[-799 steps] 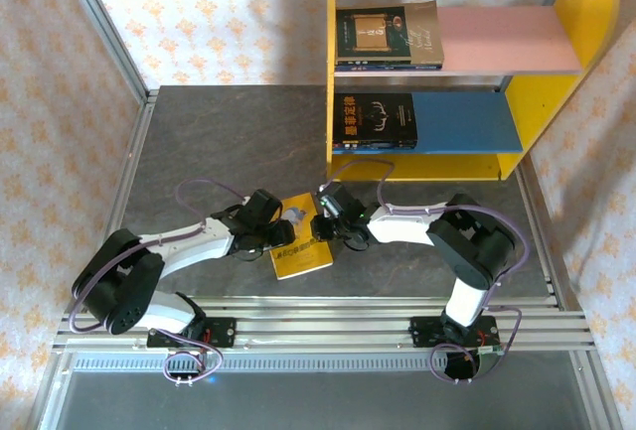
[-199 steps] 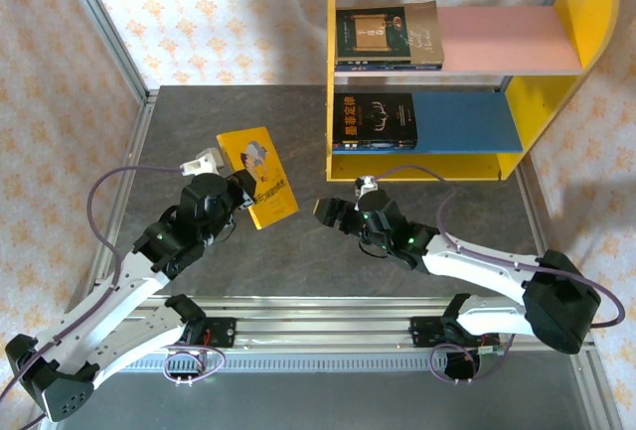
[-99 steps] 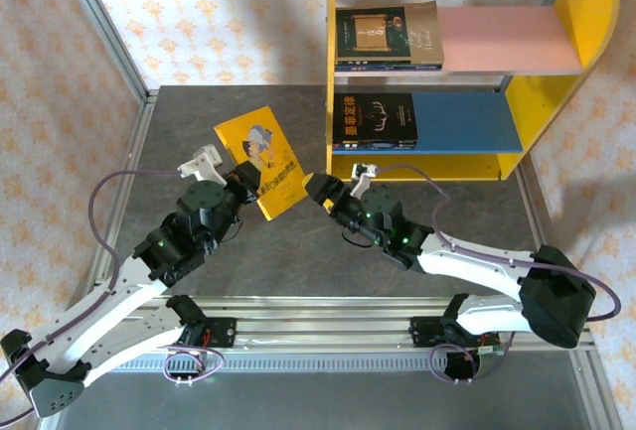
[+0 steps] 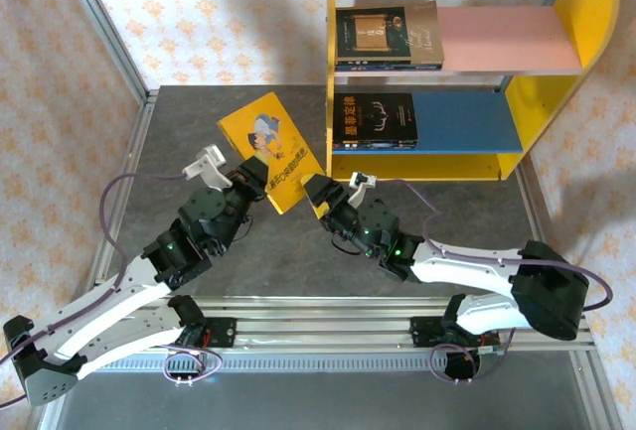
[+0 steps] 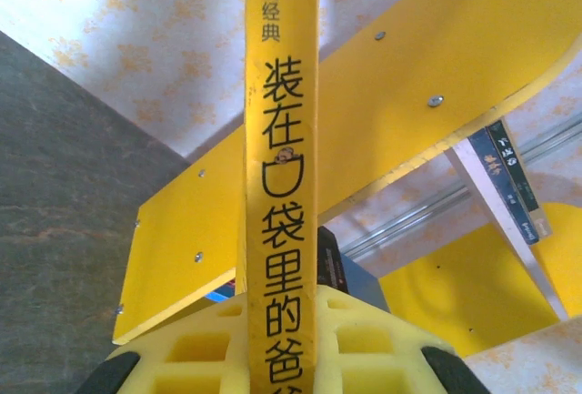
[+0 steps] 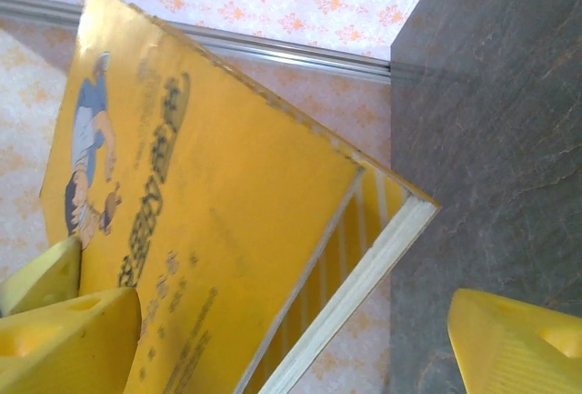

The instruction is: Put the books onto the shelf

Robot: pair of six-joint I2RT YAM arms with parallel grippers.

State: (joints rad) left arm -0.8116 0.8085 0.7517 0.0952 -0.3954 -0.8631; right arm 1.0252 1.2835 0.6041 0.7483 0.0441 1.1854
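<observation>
Yellow cartoon-cover book [image 4: 270, 150], tilted, clamped in left gripper [image 4: 248, 185]; right gripper [image 4: 320, 193] wide around its corner; shelf [image 4: 330, 72] just beside

Glossy paper cover on the yellow book [image 4: 270, 150], smooth painted shelf [image 4: 507, 38] panels — possibly wood, dark matt stone-look tabletop [image 4: 229, 112]

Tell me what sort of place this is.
Probably a lab test booth: two robot arms bolted to a metal rail, wallpapered panels around the table, a small shelf with books.

The yellow book [image 5: 282, 139] stands spine-on, clamped in the left gripper [image 5: 277, 344]. Behind it is the shelf [image 5: 409, 75], its yellow side panel facing.
</observation>
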